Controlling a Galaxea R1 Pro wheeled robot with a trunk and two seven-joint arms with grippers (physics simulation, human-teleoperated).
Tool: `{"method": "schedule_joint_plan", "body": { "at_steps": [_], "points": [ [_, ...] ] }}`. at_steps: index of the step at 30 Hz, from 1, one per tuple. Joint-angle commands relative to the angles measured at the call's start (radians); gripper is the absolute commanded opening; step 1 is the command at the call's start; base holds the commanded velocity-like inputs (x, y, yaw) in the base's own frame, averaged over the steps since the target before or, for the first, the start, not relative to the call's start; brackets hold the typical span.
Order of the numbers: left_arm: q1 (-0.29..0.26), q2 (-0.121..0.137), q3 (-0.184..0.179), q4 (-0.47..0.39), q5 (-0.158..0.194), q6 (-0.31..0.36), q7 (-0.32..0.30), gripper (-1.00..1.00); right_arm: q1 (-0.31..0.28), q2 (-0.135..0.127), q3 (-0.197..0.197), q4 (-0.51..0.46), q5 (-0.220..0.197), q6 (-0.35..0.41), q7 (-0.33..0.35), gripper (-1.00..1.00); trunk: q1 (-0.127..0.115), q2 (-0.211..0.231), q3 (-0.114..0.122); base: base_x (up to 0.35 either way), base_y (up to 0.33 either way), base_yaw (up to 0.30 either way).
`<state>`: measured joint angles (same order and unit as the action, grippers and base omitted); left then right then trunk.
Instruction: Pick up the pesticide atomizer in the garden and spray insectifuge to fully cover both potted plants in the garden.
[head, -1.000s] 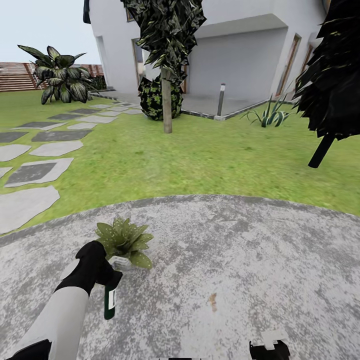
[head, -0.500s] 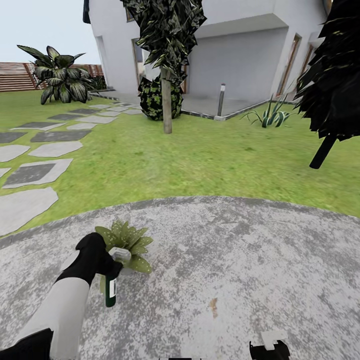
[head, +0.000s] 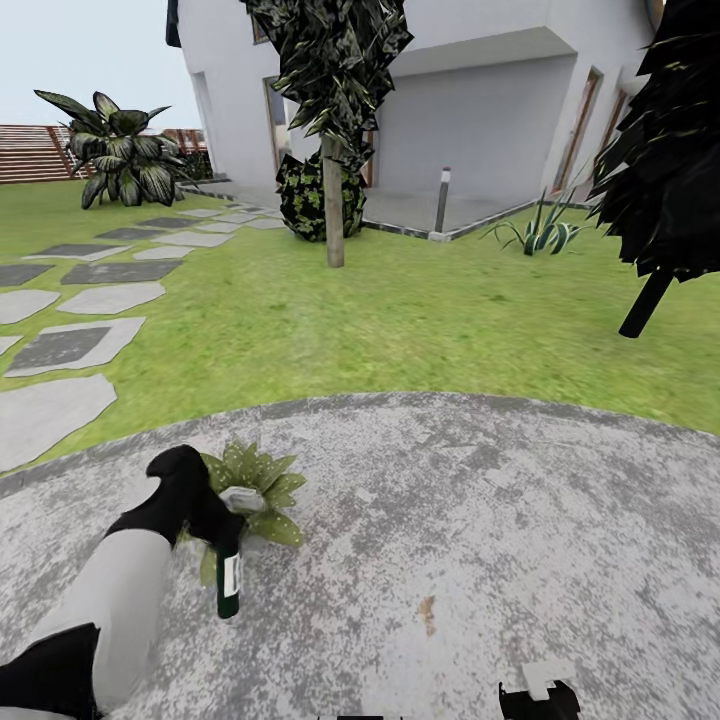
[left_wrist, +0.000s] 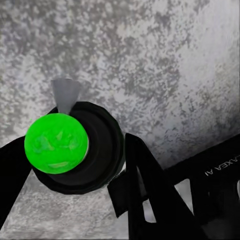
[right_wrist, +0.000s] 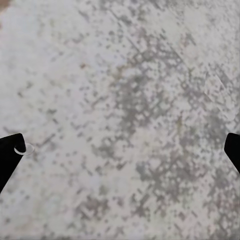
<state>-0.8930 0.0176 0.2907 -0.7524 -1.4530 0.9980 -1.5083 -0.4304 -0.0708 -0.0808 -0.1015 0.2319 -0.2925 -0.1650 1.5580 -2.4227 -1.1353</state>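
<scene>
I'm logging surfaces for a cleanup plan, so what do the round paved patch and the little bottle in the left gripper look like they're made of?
The paved patch looks like matte stone or concrete, going by its grey speckled mottling. The bottle looks like smooth dark-green plastic or glass with a white label; the render leaves that open.

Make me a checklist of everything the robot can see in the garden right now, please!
Surface: grey mottled paving, lawn beyond.
Job's things: pesticide atomizer held in the left gripper, bottle hanging down beside one potted plant.
Clutter: nothing seen.
Grippers: left shut on the atomizer; right gripper open over bare paving.
Cables: nothing seen.
Surroundings: white house, tree trunk, bollard lamp, agave, stepping stones, wooden fence.
</scene>
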Motion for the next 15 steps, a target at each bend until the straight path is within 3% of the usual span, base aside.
{"method": "schedule_joint_plan", "body": {
  "at_steps": [1, 2, 3, 6, 8, 11, 15],
  "points": [
    [-0.025, 0.003, -0.001, 0.001, -0.064, 0.011, -0.045, -1.00, -0.001, 0.000, -0.008, 0.001, 0.010, -0.004, -0.002, 1.00, 0.000, 0.000, -0.001, 0.000, 0.000, 0.000],
    [-0.055, 0.007, -0.005, 0.002, -0.133, 0.011, -0.062, -1.00, -0.001, 0.000, -0.008, 0.001, 0.010, -0.004, -0.002, 1.00, 0.000, 0.000, -0.001, 0.000, 0.000, 0.000],
    [-0.070, 0.011, -0.006, 0.003, -0.173, 0.009, -0.062, -1.00, -0.001, 0.000, -0.008, 0.001, 0.010, -0.004, -0.002, 1.00, 0.000, 0.000, -0.001, 0.000, 0.000, 0.000],
    [-0.106, 0.034, -0.009, -0.001, -0.287, 0.007, -0.062, -1.00, -0.001, 0.000, -0.008, 0.001, 0.010, -0.004, -0.002, 1.00, 0.000, 0.000, -0.001, 0.000, 0.000, 0.000],
    [-0.118, 0.045, -0.012, -0.005, -0.337, 0.007, -0.062, -1.00, -0.001, 0.000, -0.008, 0.001, 0.010, -0.004, -0.002, 1.00, 0.000, 0.000, -0.001, 0.000, 0.000, 0.000],
    [-0.120, 0.049, -0.018, -0.009, -0.376, 0.007, -0.062, -1.00, -0.001, 0.000, -0.008, 0.001, 0.010, -0.004, -0.002, 1.00, 0.000, 0.000, -0.001, 0.000, 0.000, 0.000],
    [-0.110, 0.048, -0.021, -0.010, -0.386, 0.009, -0.062, -1.00, -0.001, -0.004, -0.007, 0.002, 0.011, -0.004, -0.001, 1.00, 0.000, 0.000, -0.001, 0.000, 0.000, 0.000]
  ]
}}
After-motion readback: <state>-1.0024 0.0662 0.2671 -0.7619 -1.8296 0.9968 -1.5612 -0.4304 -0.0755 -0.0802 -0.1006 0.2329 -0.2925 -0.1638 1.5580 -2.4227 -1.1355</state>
